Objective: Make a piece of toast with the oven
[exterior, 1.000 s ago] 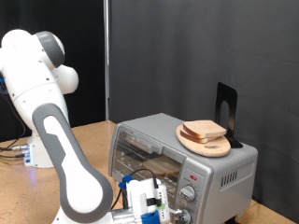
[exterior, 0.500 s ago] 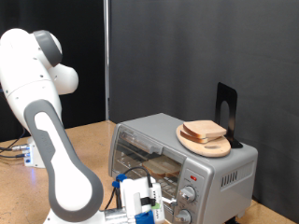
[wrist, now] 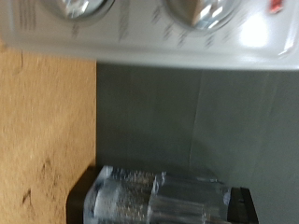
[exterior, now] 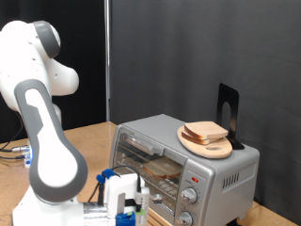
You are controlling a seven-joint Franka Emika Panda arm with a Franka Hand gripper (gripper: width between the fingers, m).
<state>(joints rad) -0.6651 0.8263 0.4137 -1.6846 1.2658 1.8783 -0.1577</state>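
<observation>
A silver countertop toaster oven (exterior: 183, 160) stands on the wooden table (exterior: 89, 141) towards the exterior view's right, its glass door (exterior: 150, 165) facing the camera's lower left and its two round knobs (exterior: 189, 196) stacked at the near right corner under a small red light (exterior: 195, 178). Through the glass a slice of bread (exterior: 162, 168) lies on the wire rack inside. On the oven's roof sits a round wooden board (exterior: 206, 142) carrying more slices of bread (exterior: 206, 132) stacked flat, and just behind the board a black stand (exterior: 229, 113) rises upright. The white Franka arm (exterior: 42, 132) arcs down from the exterior view's upper left, and its gripper (exterior: 124, 200) hangs low at the bottom edge, in front of the oven door and just to its left, apart from the door and from the knobs. Whether the fingers are spread or closed cannot be told from either view, and nothing shows between them. The wrist view is blurred: it shows the oven's silver control panel (wrist: 159, 33) with both knobs and the red light along one edge, a grey surface and tan wood beyond it, and a translucent fingertip (wrist: 154, 196) on a black mount.
</observation>
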